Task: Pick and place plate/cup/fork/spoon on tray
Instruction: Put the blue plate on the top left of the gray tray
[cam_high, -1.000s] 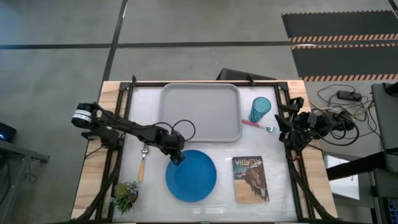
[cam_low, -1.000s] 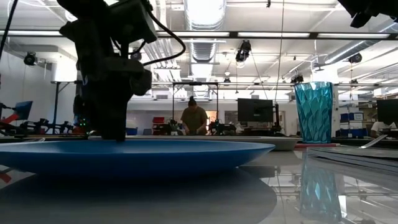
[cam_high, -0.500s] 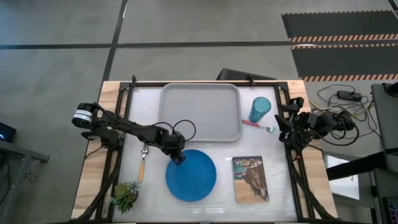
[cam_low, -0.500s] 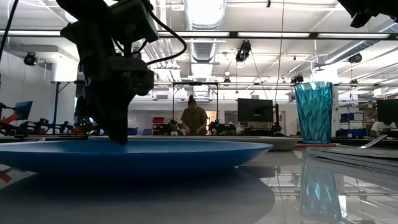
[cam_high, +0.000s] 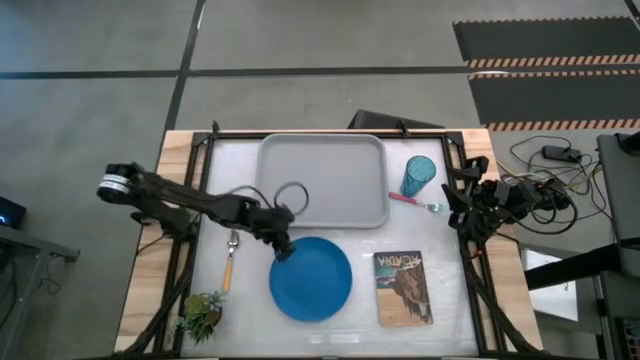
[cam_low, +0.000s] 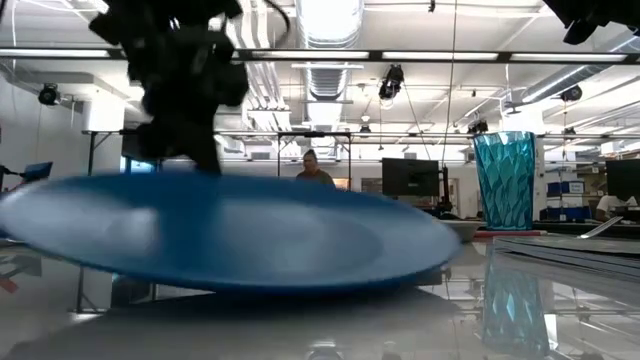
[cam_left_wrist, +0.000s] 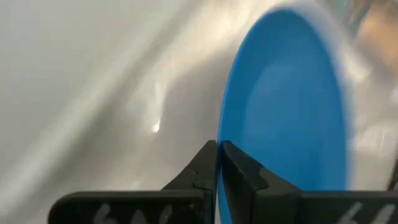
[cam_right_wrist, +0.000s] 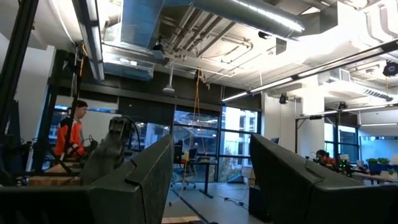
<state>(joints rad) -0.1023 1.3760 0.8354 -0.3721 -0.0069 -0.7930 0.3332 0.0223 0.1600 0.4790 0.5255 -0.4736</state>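
Observation:
The bright-blue plate (cam_high: 311, 279) sits near the table's middle front, tilted in the low view (cam_low: 230, 232). My left gripper (cam_high: 283, 247) is shut on its far-left rim. The grey tray (cam_high: 322, 180) lies at the far middle. The teal cup (cam_high: 418, 175) stands upright to the tray's right. The pink-handled fork (cam_high: 414, 202) lies flat in front of the cup. The orange-handled spoon (cam_high: 229, 264) lies flat on the left. My right gripper (cam_right_wrist: 211, 180) waits open at the table's right edge (cam_high: 462, 200). My left gripper pinches the plate's rim (cam_left_wrist: 219, 134) at its far-left side between the two fingers, one on top and one beneath. The fingers slant down from the table's left. The held side is raised and the plate tilts; whether its far side touches the table I cannot tell.
A brown picture-cover book (cam_high: 403, 288) lies to the right of the plate. A small green plant (cam_high: 200, 315) stands at the near left corner. Black frame rails run along the table's left and right sides. People show in the room beyond.
My left gripper has shut on the plate's far-left rim and gone up. The plate, which lay flat on the table, is now raised at the held side and tilted, and has shifted a little toward the table's right.

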